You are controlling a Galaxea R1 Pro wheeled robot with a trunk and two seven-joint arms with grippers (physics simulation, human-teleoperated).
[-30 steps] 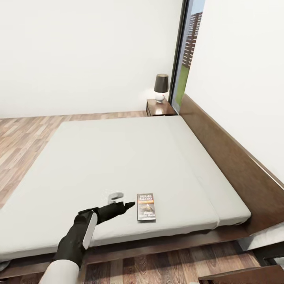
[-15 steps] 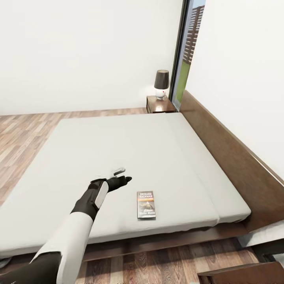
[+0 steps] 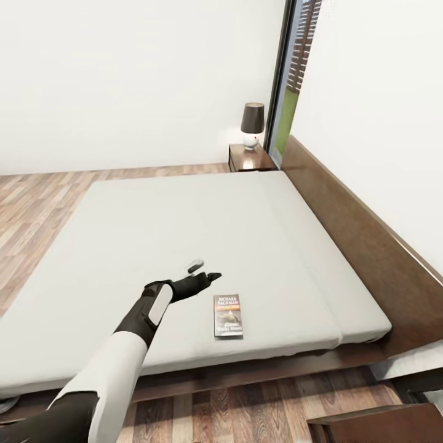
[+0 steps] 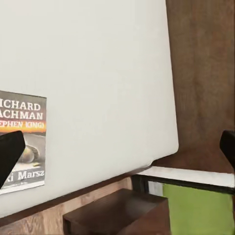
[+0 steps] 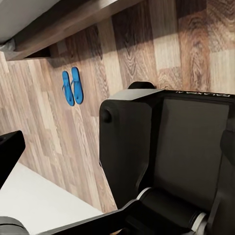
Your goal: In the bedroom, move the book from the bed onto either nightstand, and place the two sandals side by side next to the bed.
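Book (image 3: 227, 315): lies flat and face up on the bed (image 3: 184, 246), lower centre of the frame, near the mattress's front edge.
Left tool (image 3: 205, 273): fingers spread wide, holding nothing, above the mattress.
Book to tool: just below and right of the tips in frame, not touching.
Doing it well: I'd say lower over the cover's edge; a thin paperback needs pinching across.
Right tool: fingers apart in its wrist view, gripping nothing.
Sandals (image 5: 72, 86): paired on the floor.
Nightstand (image 3: 249, 158): upper centre, beside the headboard.
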